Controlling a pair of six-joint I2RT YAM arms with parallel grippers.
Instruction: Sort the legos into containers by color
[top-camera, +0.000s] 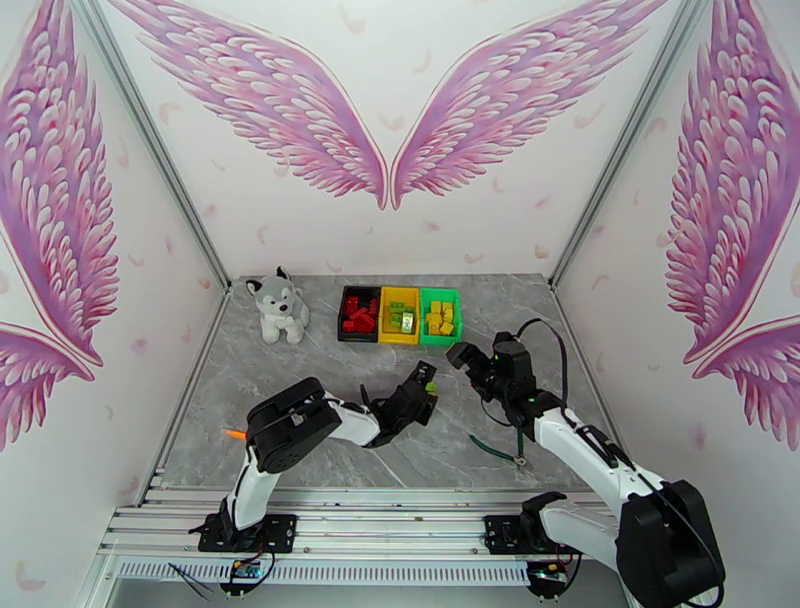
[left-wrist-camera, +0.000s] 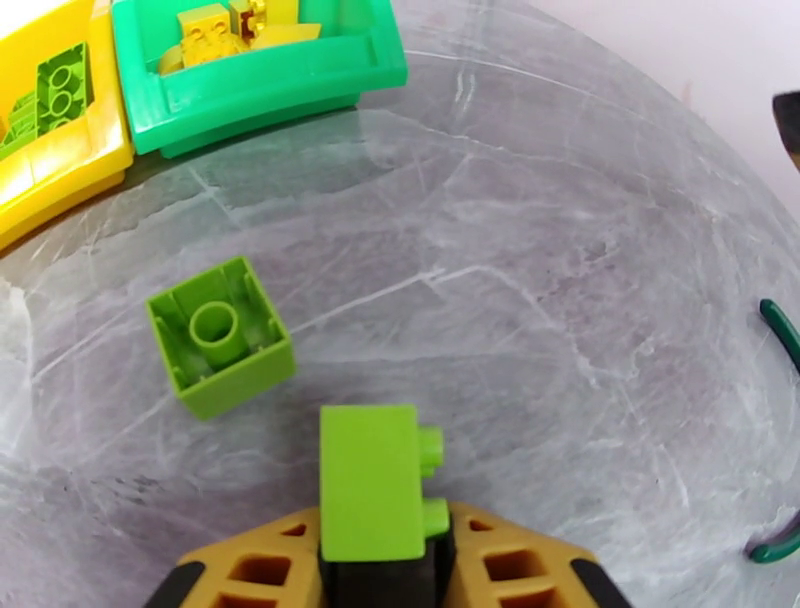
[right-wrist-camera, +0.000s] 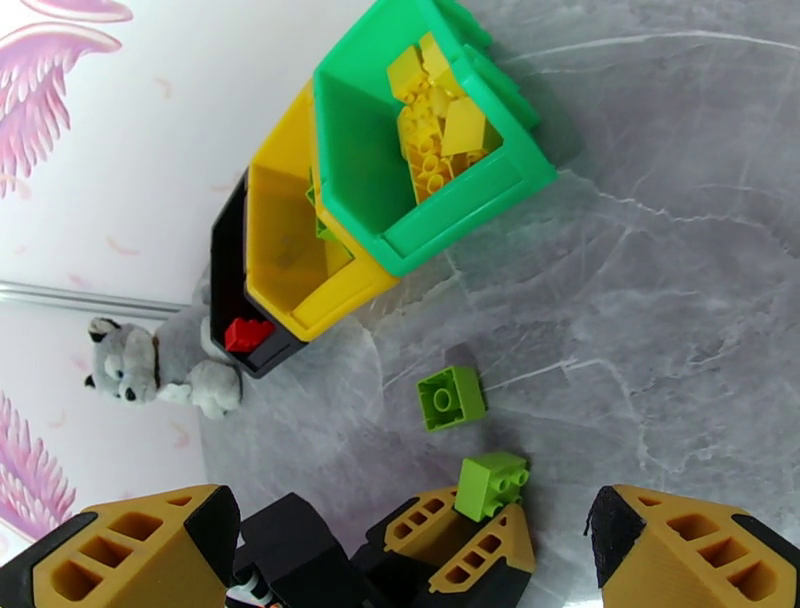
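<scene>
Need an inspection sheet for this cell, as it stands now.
Surface: grey marble table.
Job's things: black bin holds red bricks, yellow bin green ones, green bin yellow ones; loose brick, green, lies studs down on the table.
Clutter: husky left of the bins.
Grippers: left gripper shut on held brick, green; right gripper open, empty.
Tool and cable: green-handled pliers on the table by the right arm; black cable looped over that arm.
Surroundings: white walls with pink wings.
</scene>
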